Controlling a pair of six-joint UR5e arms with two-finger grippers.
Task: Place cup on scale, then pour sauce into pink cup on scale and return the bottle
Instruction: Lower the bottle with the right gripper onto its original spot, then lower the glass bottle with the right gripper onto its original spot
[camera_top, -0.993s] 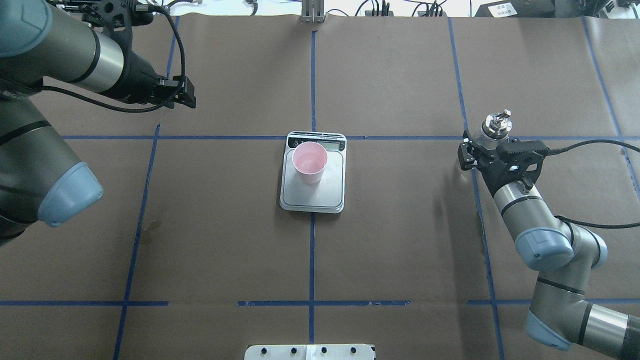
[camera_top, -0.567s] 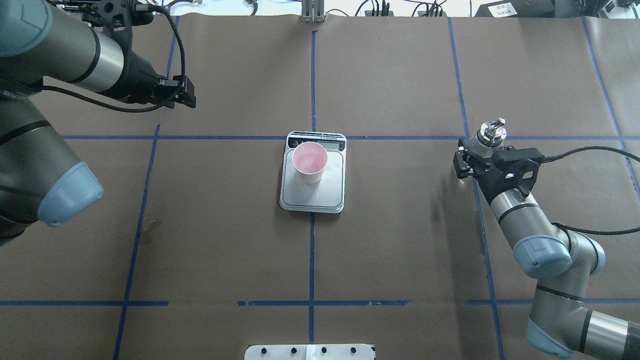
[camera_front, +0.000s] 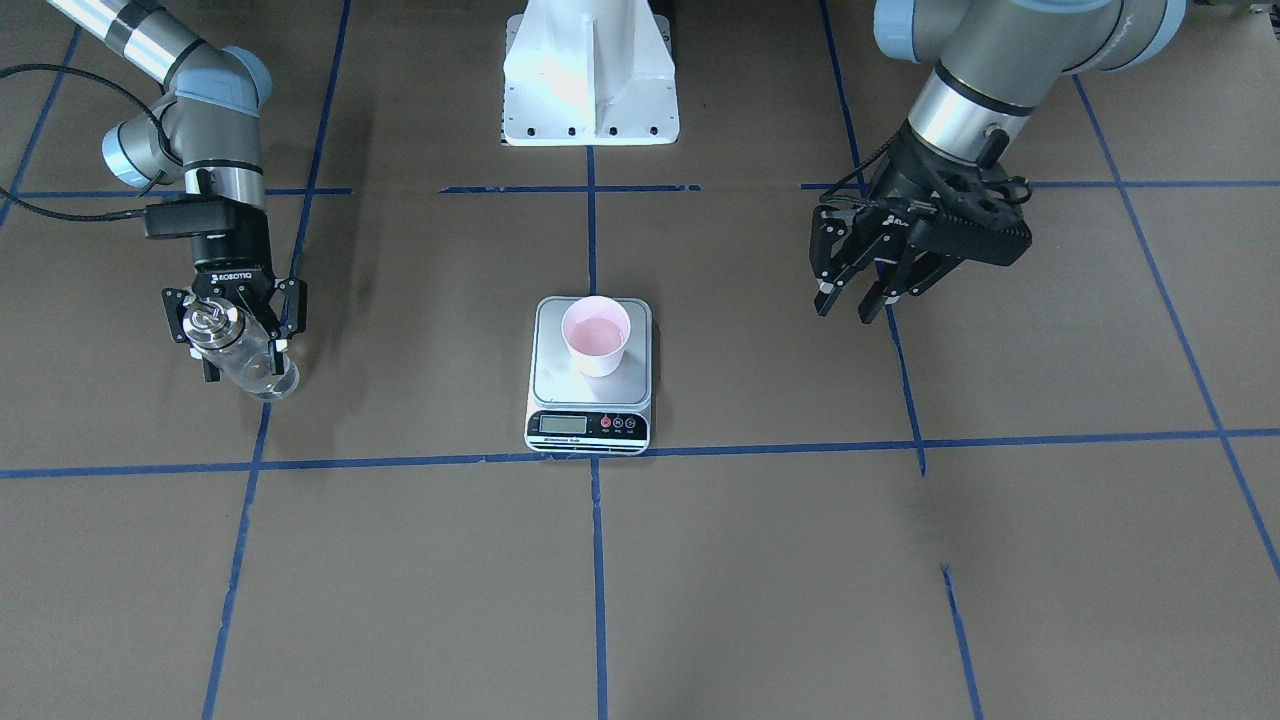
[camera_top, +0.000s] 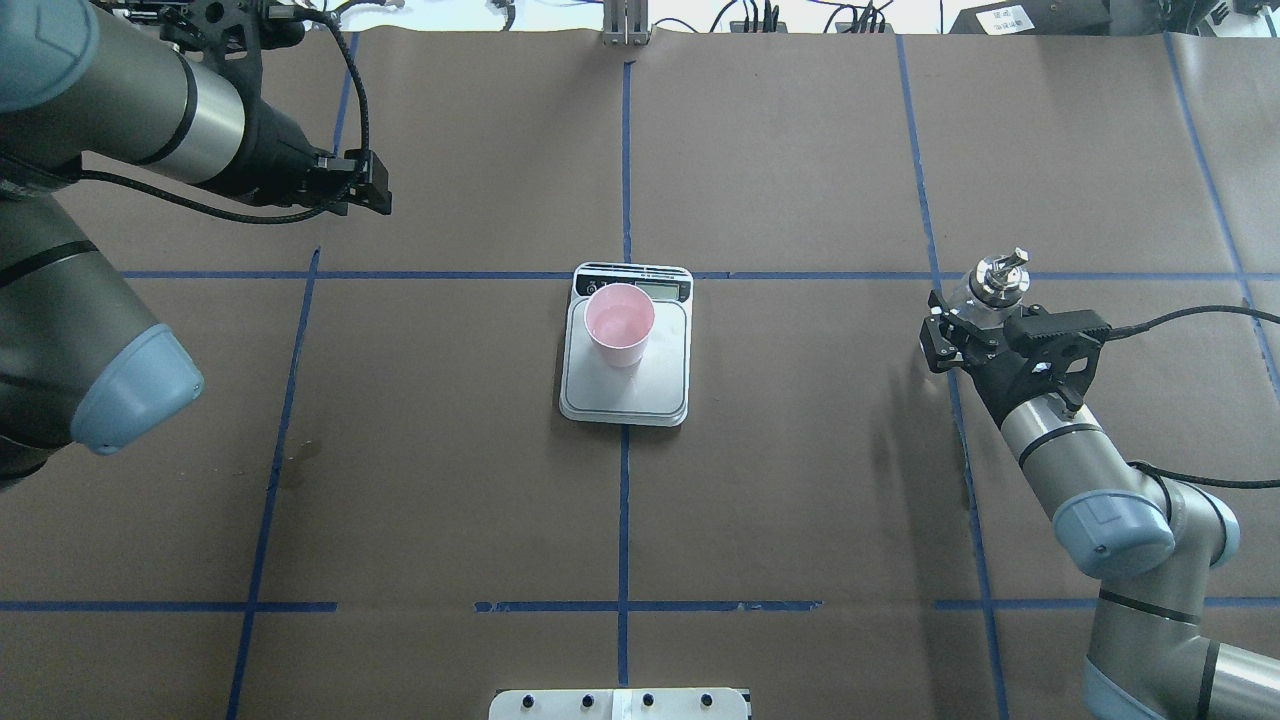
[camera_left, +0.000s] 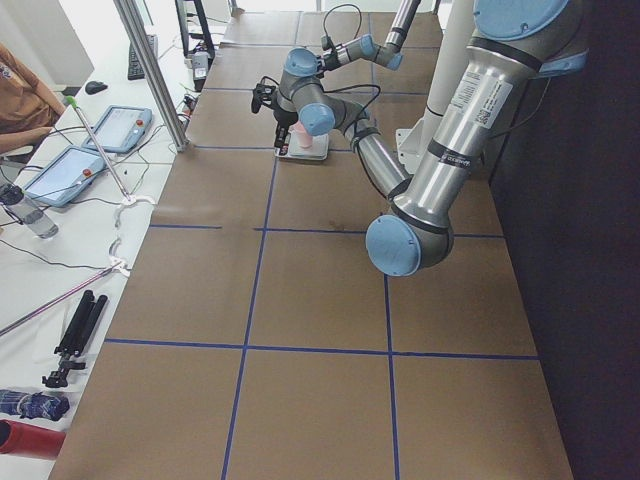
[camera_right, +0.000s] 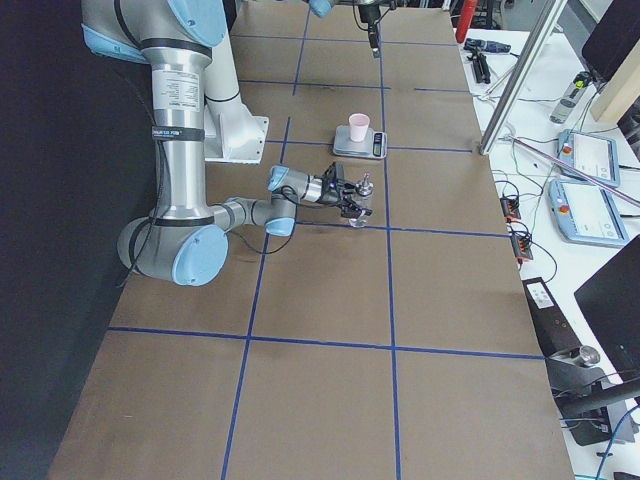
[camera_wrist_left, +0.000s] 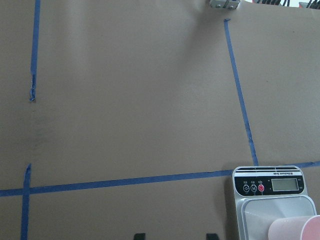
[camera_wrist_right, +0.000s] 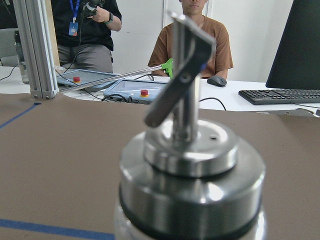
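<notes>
The pale pink cup stands upright on the far half of the scale's silver platform, at the table's middle; both show in the overhead view too, the cup and the scale. My right gripper is shut on the clear glass bottle, held upright low over the table on my right side. Its silver pourer top fills the right wrist view. My left gripper hangs open and empty, far left of the scale. The left wrist view shows the scale's corner and the cup's rim.
Blue tape lines divide the brown paper-covered table. The white robot base mount stands at the near edge. An aluminium post is at the far edge. Operators, tablets and a keyboard sit beyond the table.
My right gripper has moved the bottle a little nearer the robot's side, first slightly left, then right. The left arm, cup and scale have not moved.
</notes>
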